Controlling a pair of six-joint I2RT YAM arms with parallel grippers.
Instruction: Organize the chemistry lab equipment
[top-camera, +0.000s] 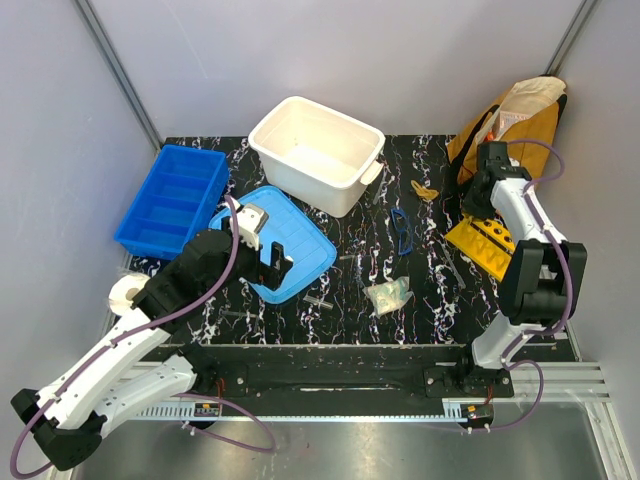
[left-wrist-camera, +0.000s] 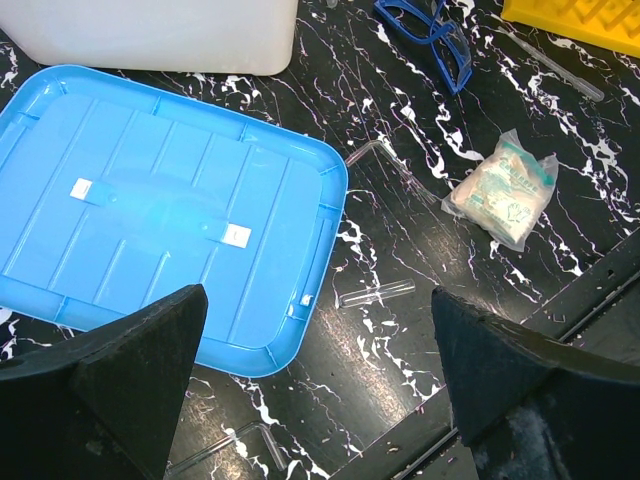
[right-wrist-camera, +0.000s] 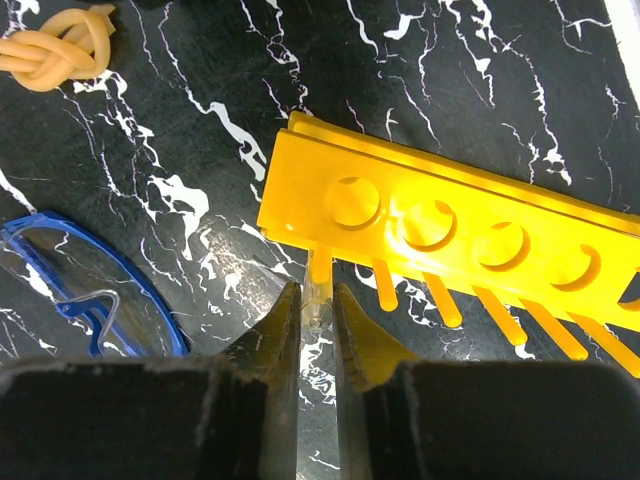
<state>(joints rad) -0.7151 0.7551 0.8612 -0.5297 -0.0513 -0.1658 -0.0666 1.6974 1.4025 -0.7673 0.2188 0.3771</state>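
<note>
My right gripper (right-wrist-camera: 317, 305) is shut on a thin transparent tube (right-wrist-camera: 320, 292), whose far end rests at the near edge of the yellow-orange rack (right-wrist-camera: 450, 225). That gripper (top-camera: 478, 197) hovers over the rack (top-camera: 485, 243) at the right. Blue-rimmed safety glasses (right-wrist-camera: 90, 290) (top-camera: 402, 230) lie left of it. My left gripper (left-wrist-camera: 318, 300) (top-camera: 275, 262) hangs open over the near corner of the blue lid, nothing between its fingers. A short tube (left-wrist-camera: 375, 293), a bent tube (left-wrist-camera: 385, 160) and the bagged pale wad (left-wrist-camera: 503, 190) (top-camera: 388, 294) lie on the table.
The white tub (top-camera: 318, 152) stands at the back centre, with its blue lid (top-camera: 305, 240) lying flat in front of it. A blue divided tray (top-camera: 172, 198) is at the left and a yellow-brown bag (top-camera: 520, 115) at the back right. A knotted orange band (right-wrist-camera: 55, 55) lies near the glasses.
</note>
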